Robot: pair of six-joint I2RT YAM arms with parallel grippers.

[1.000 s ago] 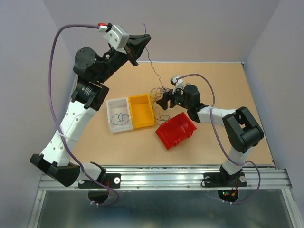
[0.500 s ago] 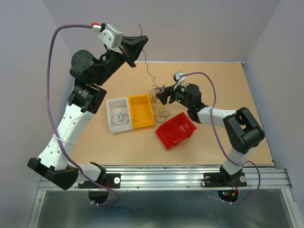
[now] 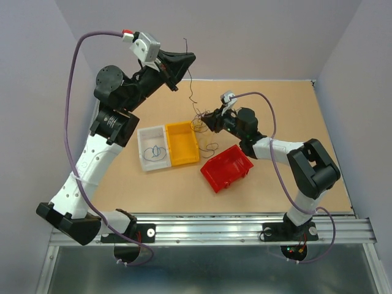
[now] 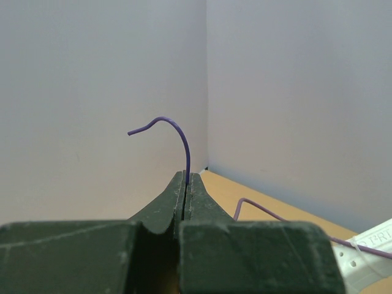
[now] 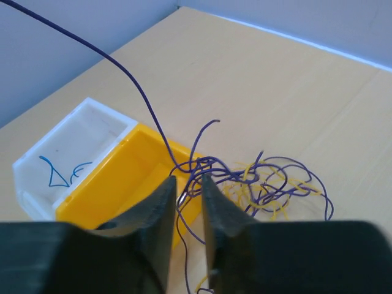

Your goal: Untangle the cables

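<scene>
The cables point(image 3: 201, 122) lie as a small purple and yellow tangle point(image 5: 263, 180) on the table beside the yellow bin. One purple strand point(image 3: 191, 92) rises from the tangle to my left gripper point(image 3: 187, 59), held high near the back wall. That gripper point(image 4: 185, 179) is shut on the strand, whose curled end point(image 4: 174, 125) sticks out past the tips. My right gripper point(image 3: 207, 120) is low at the tangle's left side. Its jaws point(image 5: 187, 184) stand a narrow gap apart, with purple strands running between them.
A white bin point(image 3: 150, 129) holding a thin blue wire point(image 3: 154, 150) stands left of the yellow bin point(image 3: 182, 144). A red bin point(image 3: 228, 166) lies tilted in front of the right arm. In the right wrist view, the white bin point(image 5: 92, 131) and yellow bin point(image 5: 122, 184) lie just beyond the fingers.
The right gripper moved up and left into the tangle and its jaws narrowed around purple strands. The left arm shifted slightly, still holding its strand high.
</scene>
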